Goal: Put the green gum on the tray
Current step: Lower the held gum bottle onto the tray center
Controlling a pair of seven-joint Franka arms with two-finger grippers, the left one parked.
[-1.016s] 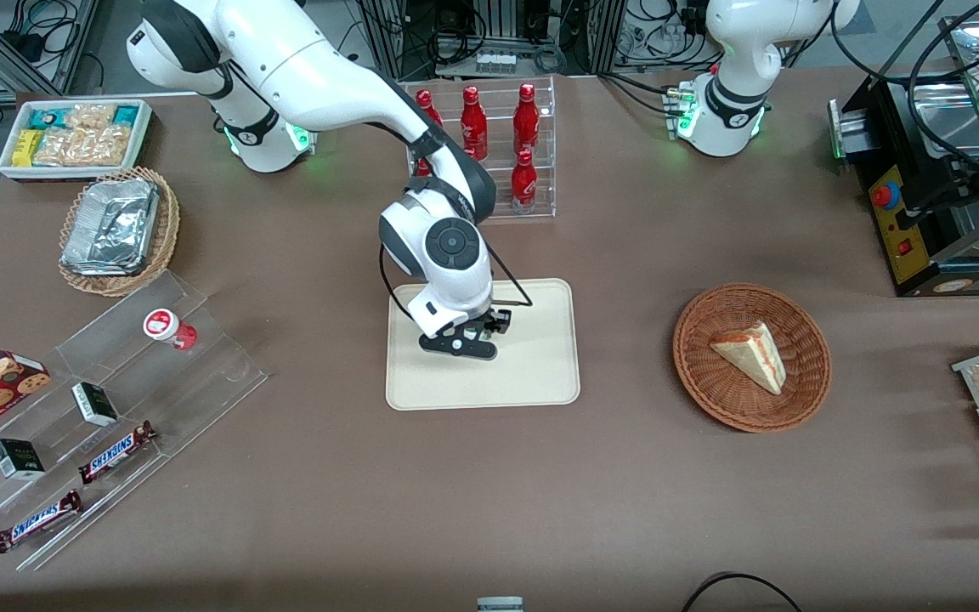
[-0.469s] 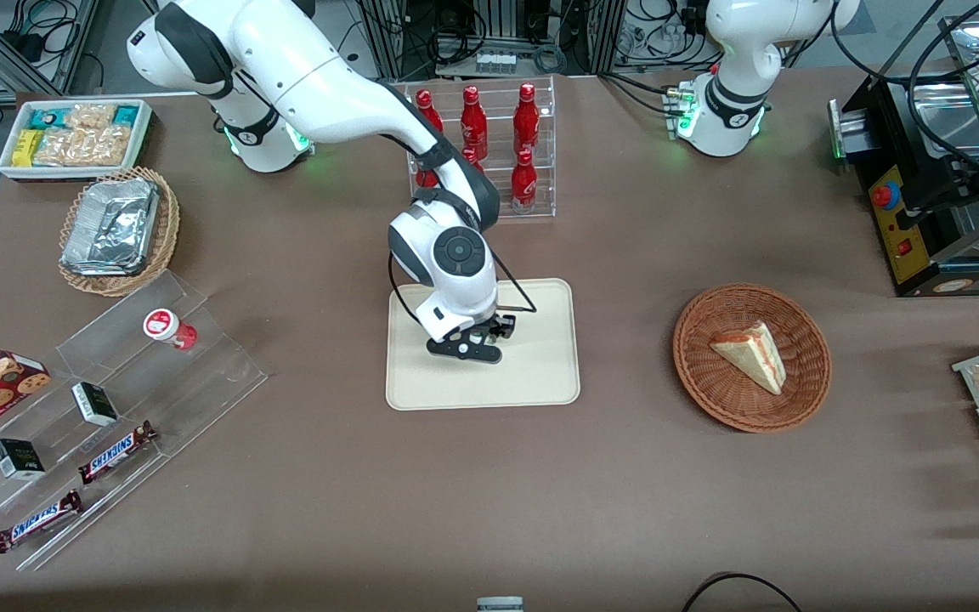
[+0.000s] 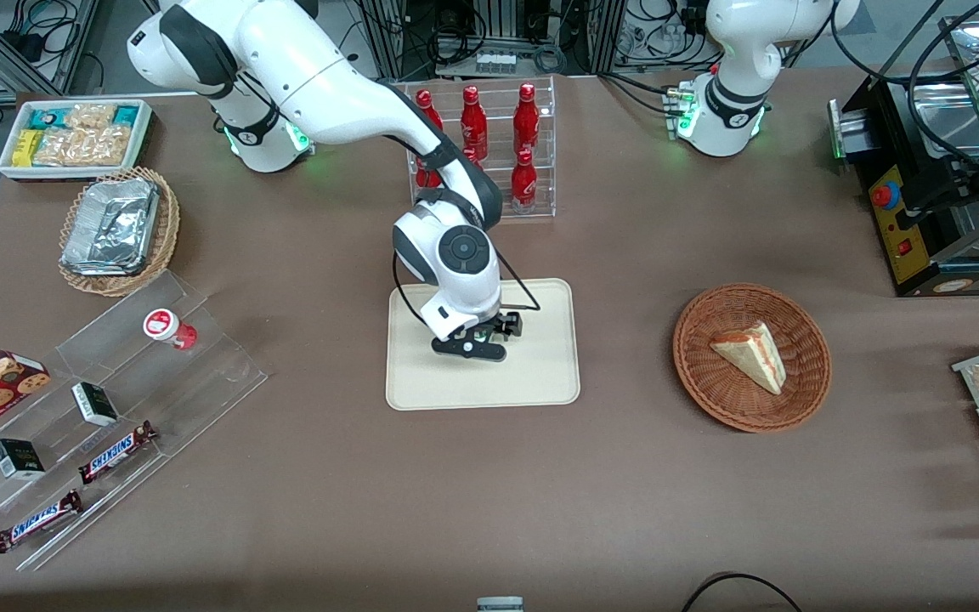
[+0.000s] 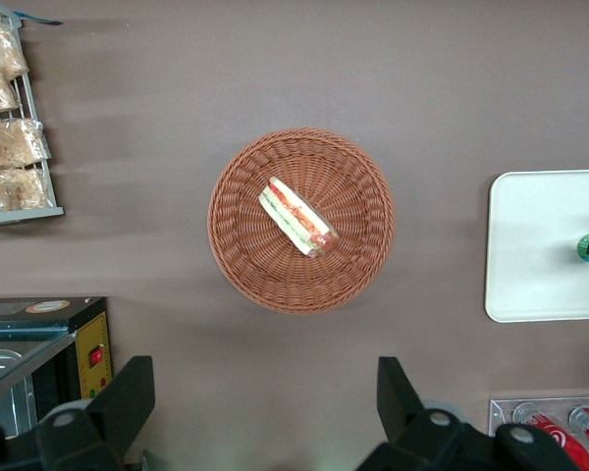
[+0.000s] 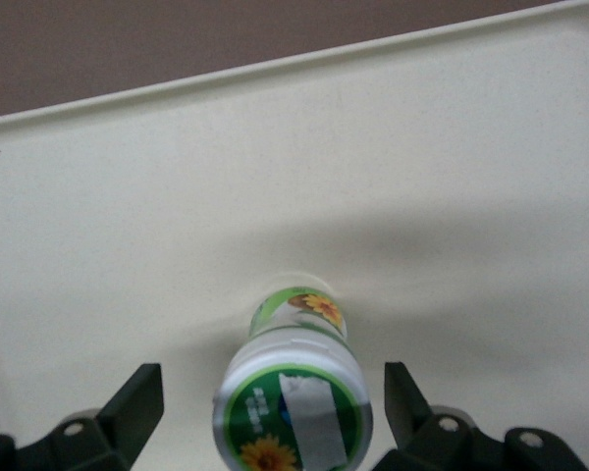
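- The tool [image 5: 273, 417] sits low over the tray [image 3: 540, 382], its fingers [image 5: 137, 397] spread wide on either side of the green gum [image 5: 293, 397], gripping nothing.
- The green gum stands upright on the tray's flat floor, inside the rim, with clear gaps to both fingers.
- The placing looks done; what remains, I judge, is withdrawal.
- To do it well: lift straight up, keeping the fingers spread so neither clips the lid and tips the canister.
- The wicker basket [image 3: 751, 357] with its sandwich [image 3: 751, 355] lies well apart, toward the parked arm's end of the counter [image 3: 455, 493].

Hand [image 5: 275, 412] open astride green gum [image 5: 293, 392] (bare tray [image 5: 471, 196] all round).
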